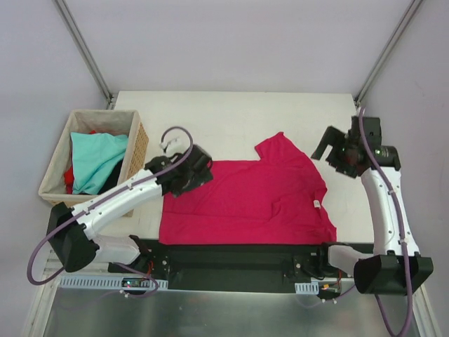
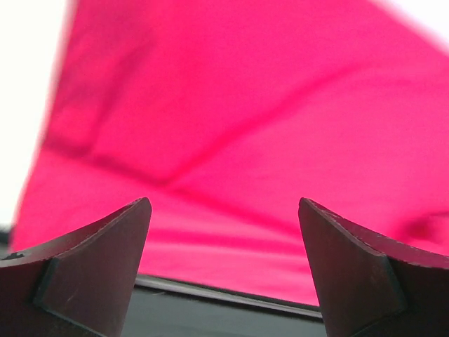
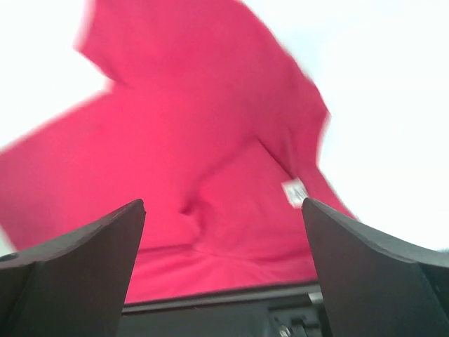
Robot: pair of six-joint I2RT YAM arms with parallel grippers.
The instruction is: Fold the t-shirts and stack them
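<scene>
A crimson-magenta t-shirt (image 1: pixel 252 200) lies spread on the white table, one sleeve pointing to the far side and a small white label near its right edge. It fills most of the left wrist view (image 2: pixel 238 119) and the middle of the right wrist view (image 3: pixel 203 161). My left gripper (image 1: pixel 184 184) is open and empty over the shirt's far left corner. My right gripper (image 1: pixel 332 156) is open and empty above the table, just right of the shirt's sleeve. A light teal t-shirt (image 1: pixel 95 160) and a red one (image 1: pixel 69 177) lie in the wicker basket.
The woven wicker basket (image 1: pixel 139 140) stands at the table's left edge, beside the left arm. A black base rail (image 1: pixel 238 256) runs along the near edge of the table. Slanted frame posts stand at the far corners.
</scene>
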